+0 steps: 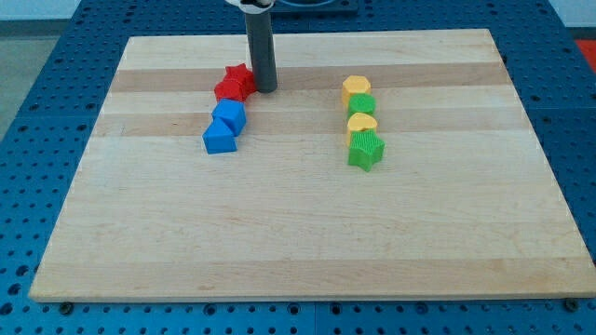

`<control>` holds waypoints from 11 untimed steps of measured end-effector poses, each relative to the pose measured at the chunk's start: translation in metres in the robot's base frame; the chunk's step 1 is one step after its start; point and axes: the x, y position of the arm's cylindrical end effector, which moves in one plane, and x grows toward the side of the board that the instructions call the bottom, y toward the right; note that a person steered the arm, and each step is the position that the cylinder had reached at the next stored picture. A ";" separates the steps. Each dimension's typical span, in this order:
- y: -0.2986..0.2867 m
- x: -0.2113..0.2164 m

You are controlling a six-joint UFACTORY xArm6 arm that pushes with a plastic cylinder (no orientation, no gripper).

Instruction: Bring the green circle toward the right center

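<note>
Green circle point(362, 104): one; two yellow blocks point(356, 88); perhaps two reds point(235, 84).

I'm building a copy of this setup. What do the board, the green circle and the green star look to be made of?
The board looks like pale wood, matt: joined strips with grain lines show. The green circle looks like plastic, smooth and evenly coloured with a faint sheen. The green star also looks like plastic, possibly 3D-printed: fine ridges line its sides. My tip is beside the red blocks, away from both green blocks.
</note>
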 end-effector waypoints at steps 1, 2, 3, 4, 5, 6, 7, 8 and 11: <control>0.000 0.000; 0.007 0.014; 0.010 0.038; 0.024 0.051; 0.051 0.060; 0.086 0.060; 0.116 0.055; 0.126 0.044; 0.189 0.044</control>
